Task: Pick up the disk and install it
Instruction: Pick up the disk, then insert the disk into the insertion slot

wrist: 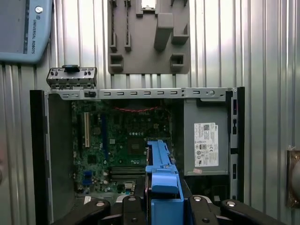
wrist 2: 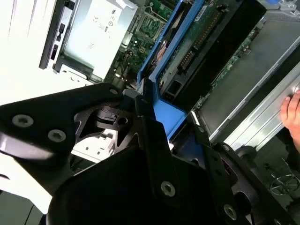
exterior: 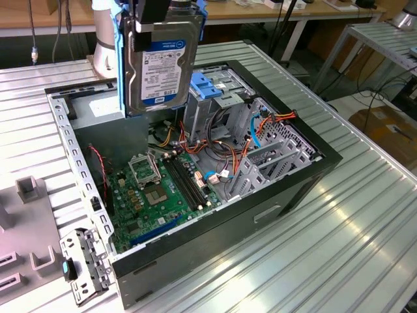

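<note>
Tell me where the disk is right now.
The disk hangs upright in the gripper above the open computer case, toward the exterior view's upper left, with the light-blue bracket beside it on that view's right.

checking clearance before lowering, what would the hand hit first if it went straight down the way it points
The disk in the hand leads, and would likely meet the motherboard inside the open case, close to the power supply; depth is unclear.
</note>
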